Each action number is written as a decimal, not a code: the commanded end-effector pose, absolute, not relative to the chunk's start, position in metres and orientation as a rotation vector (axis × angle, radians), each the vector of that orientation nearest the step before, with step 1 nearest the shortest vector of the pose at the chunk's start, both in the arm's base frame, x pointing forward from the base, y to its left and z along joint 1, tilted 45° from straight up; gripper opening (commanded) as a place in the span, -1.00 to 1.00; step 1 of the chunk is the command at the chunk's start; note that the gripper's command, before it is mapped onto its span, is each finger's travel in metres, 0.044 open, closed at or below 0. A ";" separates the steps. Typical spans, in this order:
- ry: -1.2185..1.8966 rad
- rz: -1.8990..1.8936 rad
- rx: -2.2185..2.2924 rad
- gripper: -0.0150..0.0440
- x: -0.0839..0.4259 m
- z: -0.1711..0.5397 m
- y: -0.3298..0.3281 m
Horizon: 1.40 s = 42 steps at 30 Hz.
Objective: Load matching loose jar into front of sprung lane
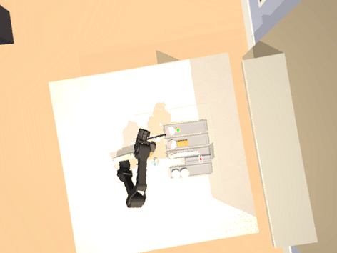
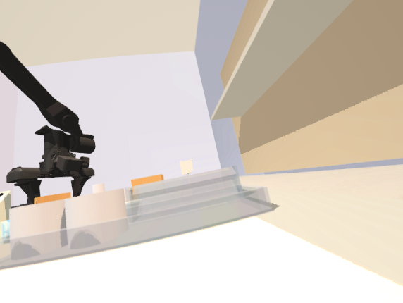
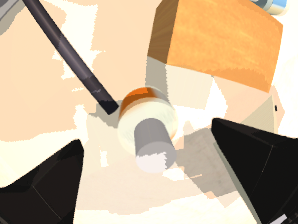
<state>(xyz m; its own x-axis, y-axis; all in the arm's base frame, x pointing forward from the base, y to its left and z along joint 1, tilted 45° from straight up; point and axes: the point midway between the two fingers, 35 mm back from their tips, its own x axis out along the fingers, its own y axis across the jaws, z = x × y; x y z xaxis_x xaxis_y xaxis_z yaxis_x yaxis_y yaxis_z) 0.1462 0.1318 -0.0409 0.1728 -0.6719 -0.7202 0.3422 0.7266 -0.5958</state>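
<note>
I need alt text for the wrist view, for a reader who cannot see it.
Seen from above, a small jar with a grey lid and orange side stands between the two open black fingers, which hold nothing. An orange box lies beyond it, and a dark rod reaches in from the upper left.
</note>
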 end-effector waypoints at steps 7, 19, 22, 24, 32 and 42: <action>1.193 -0.738 -0.340 1.00 0.149 -0.052 0.119; 1.193 -0.738 -0.340 0.11 0.149 -0.053 0.118; 1.193 -0.738 -0.340 0.04 0.149 -0.053 0.118; 1.193 -0.738 -0.340 0.00 0.149 -0.053 0.118; 1.200 -0.701 -0.321 -0.49 0.147 -0.039 0.146; 1.200 -0.720 -0.330 -0.49 0.140 -0.007 0.178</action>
